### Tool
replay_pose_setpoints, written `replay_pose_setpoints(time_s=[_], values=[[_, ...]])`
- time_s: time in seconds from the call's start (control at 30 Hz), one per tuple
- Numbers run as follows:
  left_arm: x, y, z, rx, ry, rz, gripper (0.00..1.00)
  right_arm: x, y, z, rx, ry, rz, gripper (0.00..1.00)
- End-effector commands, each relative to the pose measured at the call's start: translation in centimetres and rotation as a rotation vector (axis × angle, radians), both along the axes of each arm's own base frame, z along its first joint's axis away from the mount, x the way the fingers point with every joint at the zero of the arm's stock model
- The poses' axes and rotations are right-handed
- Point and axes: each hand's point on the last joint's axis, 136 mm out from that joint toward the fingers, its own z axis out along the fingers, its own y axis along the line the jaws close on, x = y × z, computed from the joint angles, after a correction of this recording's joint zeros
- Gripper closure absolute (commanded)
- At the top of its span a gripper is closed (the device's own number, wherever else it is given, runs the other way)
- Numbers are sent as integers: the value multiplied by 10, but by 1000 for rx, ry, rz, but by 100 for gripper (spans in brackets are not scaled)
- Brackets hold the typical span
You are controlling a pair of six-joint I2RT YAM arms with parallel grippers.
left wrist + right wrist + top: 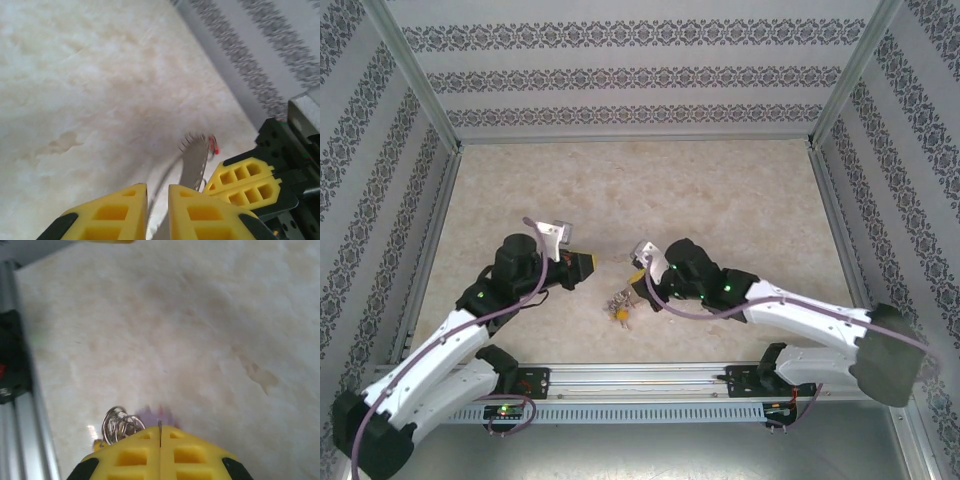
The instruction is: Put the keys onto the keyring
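Note:
My left gripper [588, 264] and right gripper [636, 277] face each other, close together, over the middle of the beige table. In the left wrist view a thin grey keyring [194, 159] runs between the slightly parted fingers of my left gripper [157, 189]. Its far end carries small rings and a red tag [214, 145], next to the right gripper's yellow fingers [245, 181]. My right gripper [160, 430] is shut on a thin metal edge of the keyring. Silvery rings [119, 423] and a yellow tag [97, 444] hang beside it. A bunch of keys [620, 302] lies below the two grippers.
An aluminium rail [640, 378] runs along the near edge and carries both arm bases. It also shows in the right wrist view as the rail [25, 430] at the left. Patterned walls [640, 75] and metal posts close in the table on three sides.

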Motion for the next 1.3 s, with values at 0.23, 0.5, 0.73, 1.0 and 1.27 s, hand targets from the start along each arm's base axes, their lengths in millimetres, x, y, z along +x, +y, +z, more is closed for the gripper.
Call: replay_pose_setpoints(time_s=[0.23,0.5,0.73,1.0,1.27], values=[[-57,-18,76,-204,-254,-272,77,-40,6,98,343,-226,215,100],[-87,-33,111,-331,-400,-446,67,-57,2,139,512,-255,277,100],[-97,-53,103,-249,-416,-530,67,-58,-2,157,612,-252,285,100],[-102,-68,95,-192,-450,-572,68,-58,-7,163,675,-234,286,100],[-99,-72,92,-168,-478,-554,74,-62,-6,161,684,-216,308,100]])
